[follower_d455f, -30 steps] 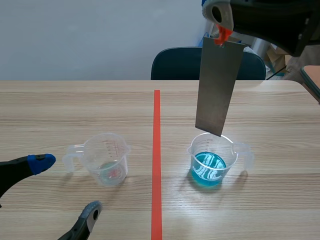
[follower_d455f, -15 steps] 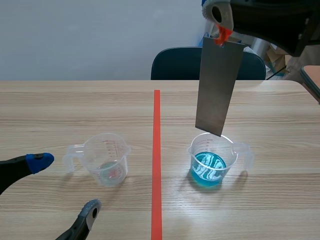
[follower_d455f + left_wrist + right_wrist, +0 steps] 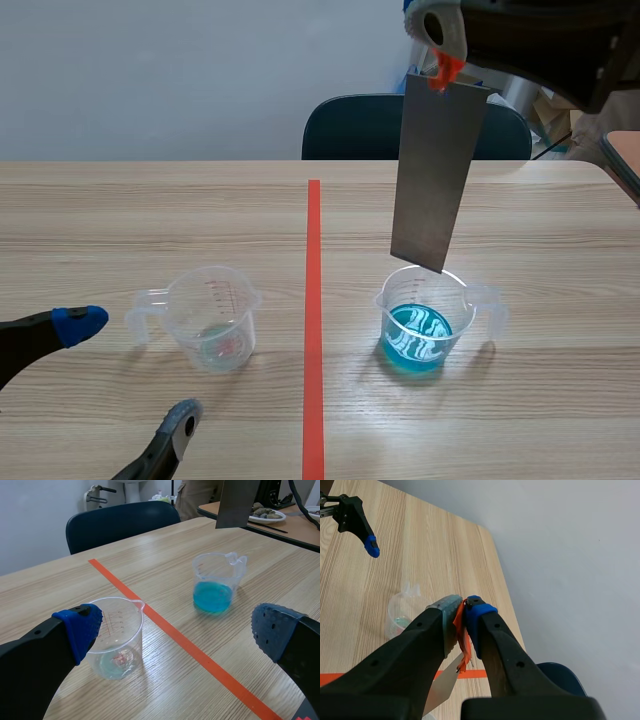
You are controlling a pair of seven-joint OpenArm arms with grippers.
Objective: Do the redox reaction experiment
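Currently two cups on the worktop (image 3: 150,220): clear cup (image 3: 213,330), blue cup (image 3: 420,320). One strip (image 3: 433,170) hangs over the blue cup, top pinched in right end effector (image 3: 461,617). Left end effector (image 3: 175,630) wide, empty, near clear cup.

Bright, even indoor light fills all three views. On the pale wooden worktop (image 3: 520,230), the clear plastic measuring cup of blue liquid (image 3: 420,325) throws only a faint, soft-edged shadow toward its handle side, and white glints curl across the liquid's surface. The clear, nearly empty measuring cup (image 3: 213,318) casts a similarly weak shadow. The flat grey metal sheet (image 3: 436,175) reads matt, without glare. In the left wrist view, the left hand (image 3: 177,627) looms large, its blue-padded fingers (image 3: 80,627) slightly soft, and the room beyond the worktop blurs. In the right wrist view, the right hand (image 3: 461,605) shows dull highlights against an evenly lit grey wall (image 3: 570,555).
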